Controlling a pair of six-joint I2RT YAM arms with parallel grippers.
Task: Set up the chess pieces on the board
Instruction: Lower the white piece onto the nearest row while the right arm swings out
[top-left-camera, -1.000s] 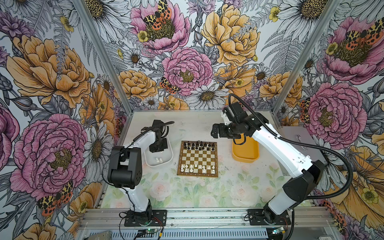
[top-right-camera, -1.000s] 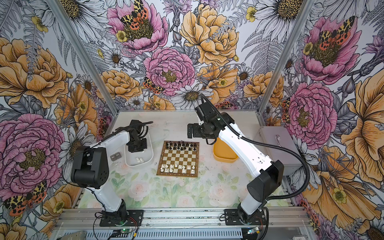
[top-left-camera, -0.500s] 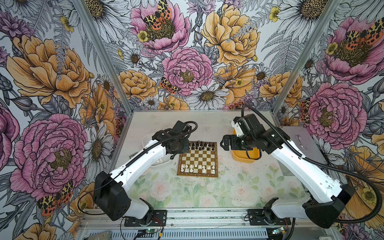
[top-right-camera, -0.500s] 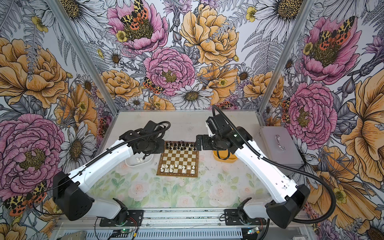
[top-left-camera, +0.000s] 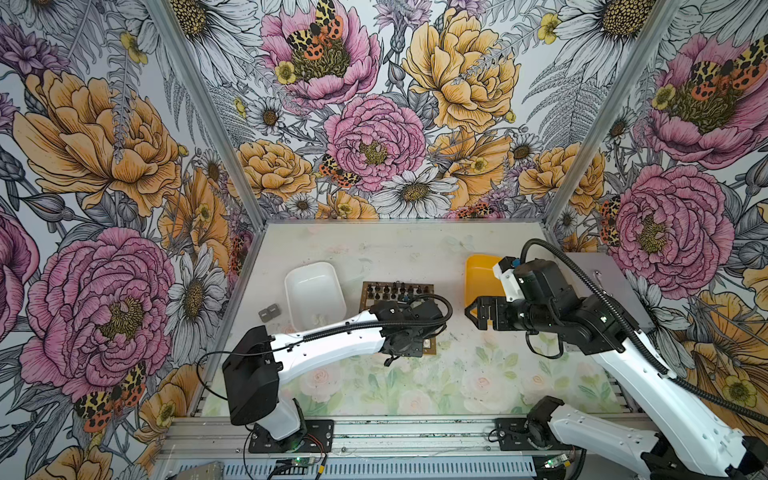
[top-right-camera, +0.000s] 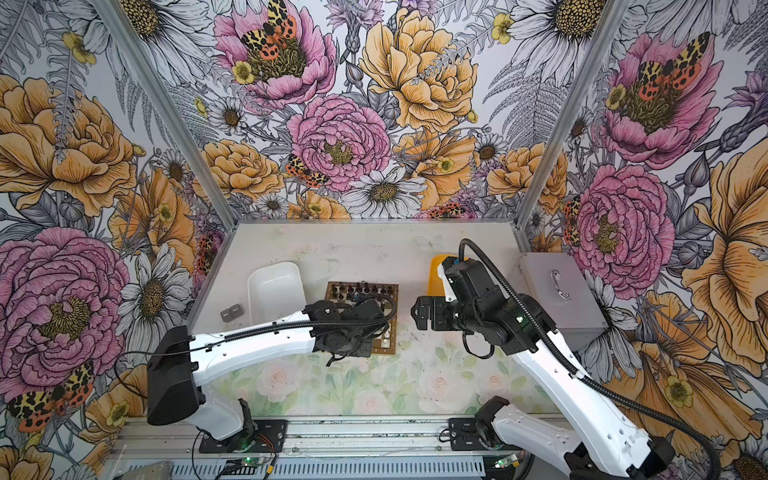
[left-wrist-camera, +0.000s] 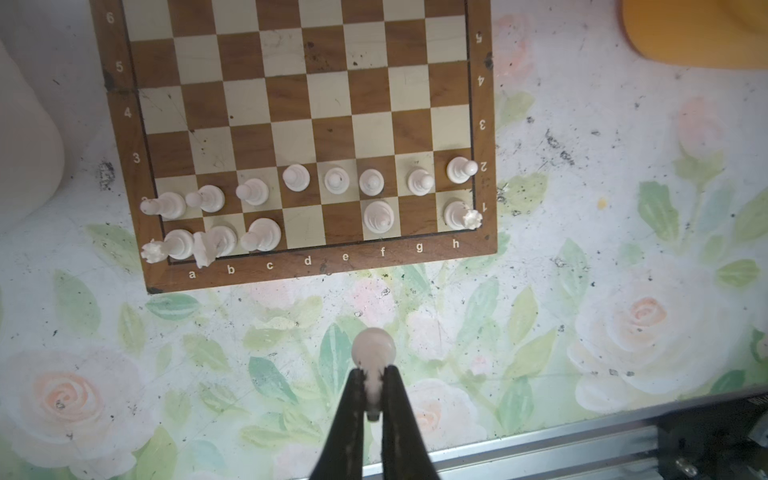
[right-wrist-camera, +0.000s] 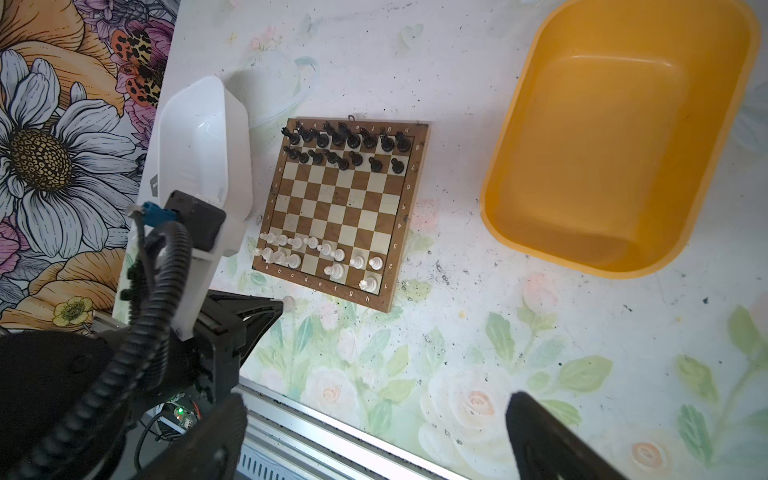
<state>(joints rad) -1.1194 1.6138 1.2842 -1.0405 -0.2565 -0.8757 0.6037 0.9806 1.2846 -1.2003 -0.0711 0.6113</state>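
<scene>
The board (left-wrist-camera: 307, 104) lies mid-table, also in the right wrist view (right-wrist-camera: 386, 245) and in both top views (top-left-camera: 428, 289) (top-right-camera: 392, 291). Black chess pieces (right-wrist-camera: 345, 145) fill its two far rows. White chess pieces (left-wrist-camera: 332, 183) stand in its two near rows, where d1, e1 and g1 are bare. My left gripper (left-wrist-camera: 374, 370) hovers over the table just off the board's near edge (top-left-camera: 390, 360), shut on a white piece (left-wrist-camera: 373, 351) whose round end sticks out past the tips. My right gripper (top-left-camera: 469, 311) (right-wrist-camera: 374, 415) hangs open and empty to the right of the board.
A white tray (top-left-camera: 316, 286) left of the board holds a couple of white pieces (top-left-camera: 318, 319). A yellow tray (right-wrist-camera: 615, 145) stands right of the board, behind my right gripper. A grey box (top-right-camera: 557, 299) sits at the right edge, and small grey blocks (top-left-camera: 269, 311) lie left of the white tray.
My left gripper has left the white tray and crossed to the board's near edge with a white piece. My right arm has drawn back to the right, away from the board.
</scene>
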